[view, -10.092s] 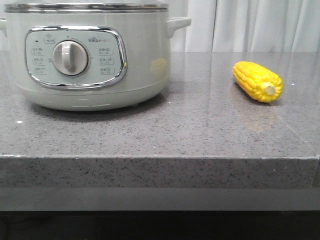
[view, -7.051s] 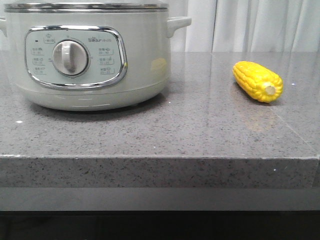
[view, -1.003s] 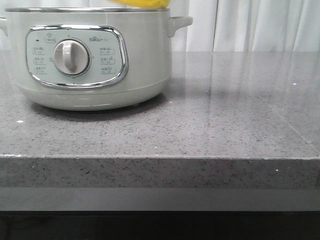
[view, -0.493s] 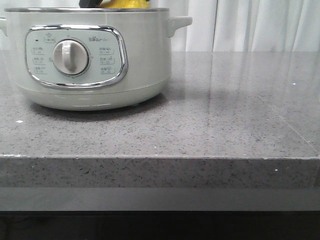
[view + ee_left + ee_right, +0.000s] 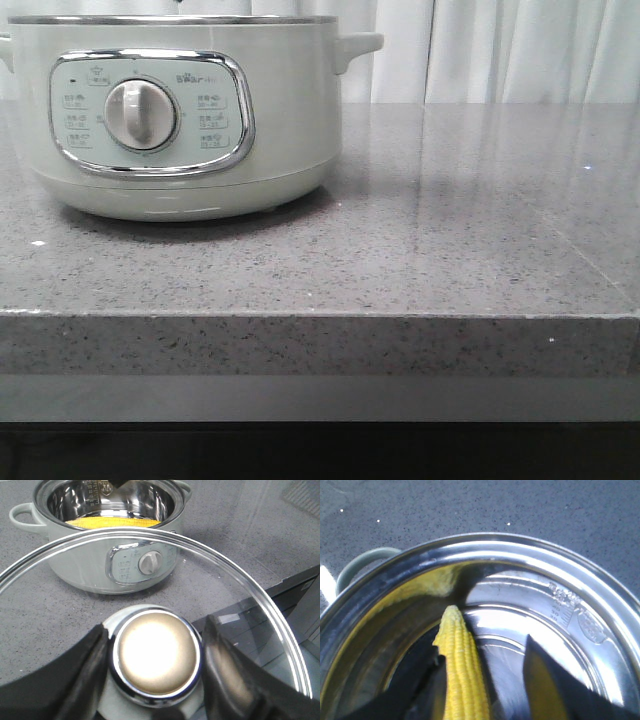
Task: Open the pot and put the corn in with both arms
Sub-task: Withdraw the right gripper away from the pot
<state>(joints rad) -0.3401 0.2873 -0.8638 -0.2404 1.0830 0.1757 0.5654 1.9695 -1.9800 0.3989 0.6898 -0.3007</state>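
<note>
Your left claw (image 5: 154, 662) is clamped on the shiny round knob (image 5: 156, 657) of the glass lid (image 5: 260, 615). One dark finger (image 5: 85, 675) sits on each side of the knob and both press against it. The lid is off the pot (image 5: 95, 560) and is held up in the air, nearer the front edge of the grey stone table (image 5: 45, 605) than the pot is. You can see the pot right through the glass.

Your right claw (image 5: 482, 680) is above the open pot (image 5: 530, 570). Its two dark fingers (image 5: 540, 680) stand apart. The corn (image 5: 460, 670) lies below them, inside the pot. The fingers no longer press on the corn. The pointed tip of the corn aims at the shiny steel wall of the pot, and a yellow glow shows on that wall.

In the left wrist view you can see a strip of yellow corn (image 5: 117, 523) low inside the steel bowl.

In the front view the pot (image 5: 170, 120) stands on the table (image 5: 450, 240) at the left side, with its round dial (image 5: 140, 113) facing you. No lid is on it there.
</note>
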